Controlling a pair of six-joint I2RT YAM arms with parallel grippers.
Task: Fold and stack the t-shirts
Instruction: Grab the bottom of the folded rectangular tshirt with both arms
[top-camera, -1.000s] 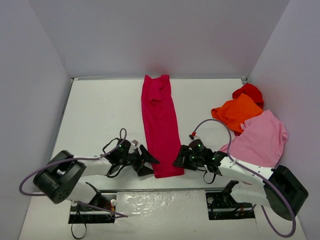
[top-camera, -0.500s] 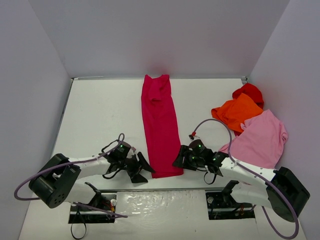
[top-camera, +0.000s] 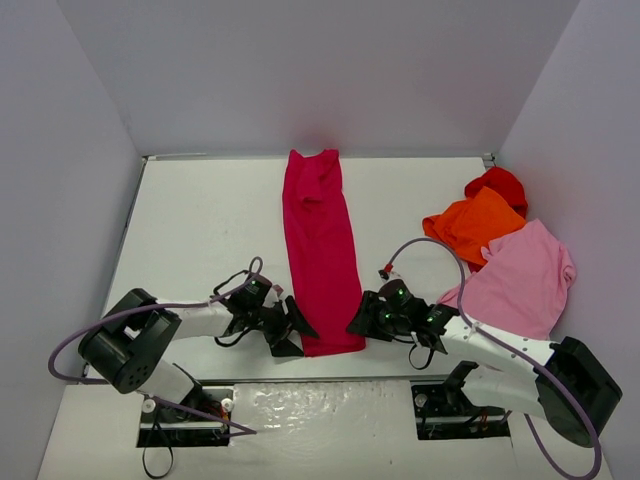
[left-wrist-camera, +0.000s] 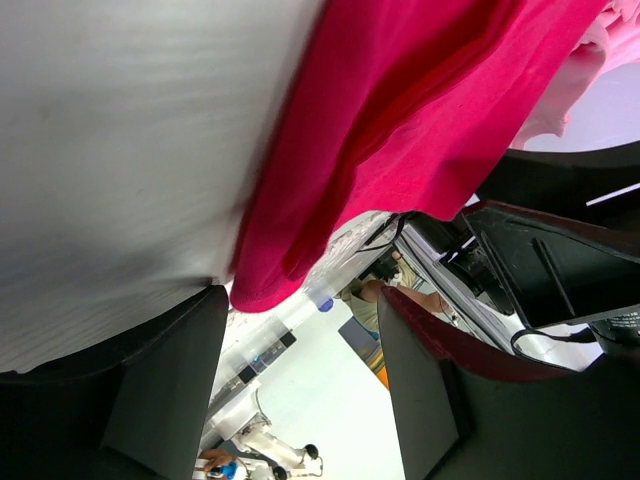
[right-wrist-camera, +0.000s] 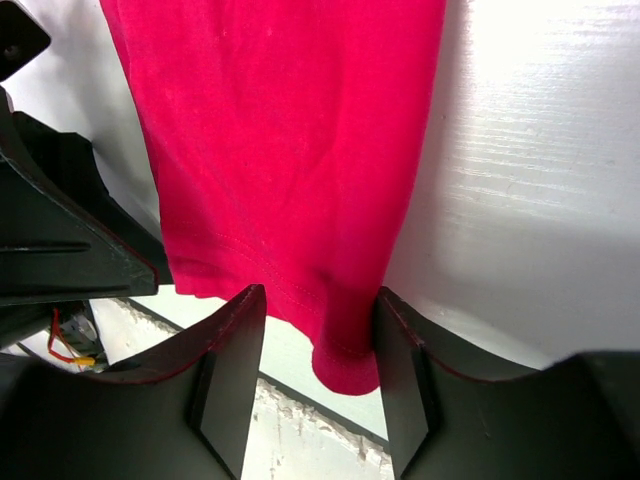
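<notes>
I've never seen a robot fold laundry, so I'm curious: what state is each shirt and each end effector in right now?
crimson shirt: folded into a long strip, flat
pink shirt: unfolded, rumpled
orange shirt: unfolded, rumpled
red shirt: unfolded, bunched
left end effector: open, at the strip's near corner
right end effector: open, astride the strip's other near corner

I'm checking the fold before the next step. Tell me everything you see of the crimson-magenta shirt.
The crimson-magenta shirt is soft, plain cloth, folded lengthwise into a long narrow strip. It lies flat on the white table, with its far end slightly rumpled near the back edge and its stitched hem at the near edge. The left gripper and right gripper sit at its two near corners, jaws open around the hem.
</notes>
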